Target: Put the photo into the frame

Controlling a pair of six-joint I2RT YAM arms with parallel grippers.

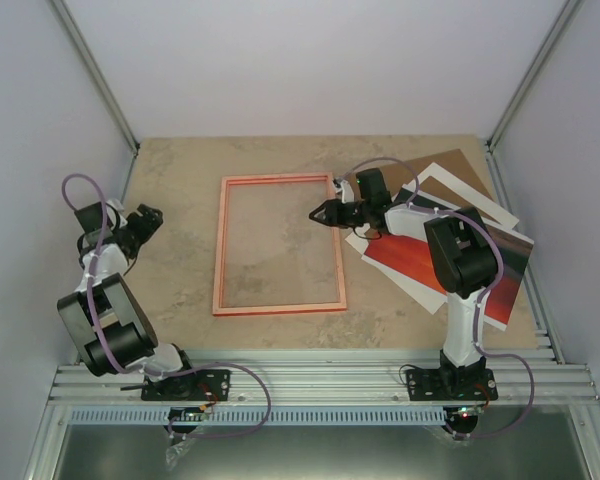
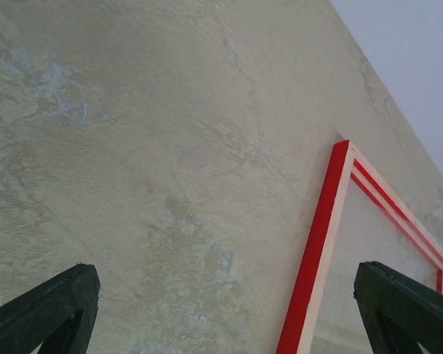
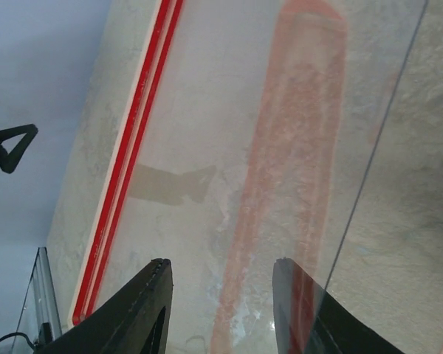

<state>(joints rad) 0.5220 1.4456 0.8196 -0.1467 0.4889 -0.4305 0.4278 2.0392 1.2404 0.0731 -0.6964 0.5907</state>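
Observation:
The frame (image 1: 278, 245) lies flat in the middle of the table, its paler orange-pink side up. To its right lies the photo (image 1: 402, 262), sunset side up, partly under the right arm. My right gripper (image 1: 321, 213) hovers at the frame's upper right corner, jaws apart. In the right wrist view the right gripper (image 3: 221, 295) has the edge of a clear pane (image 3: 207, 110) between its jaws. The pane's edge runs down to the right finger (image 3: 299, 313), and the frame's far rail (image 3: 129, 155) shows beyond. My left gripper (image 1: 150, 222) stands open left of the frame; the left wrist view shows it (image 2: 225, 267) empty, near a frame corner (image 2: 321, 236).
A brown cardboard board (image 1: 458, 163) and a white sheet (image 1: 465, 197) lie at the back right, partly under the photo. Grey walls close in the table on the left, back and right. A metal rail (image 1: 310, 380) runs along the near edge.

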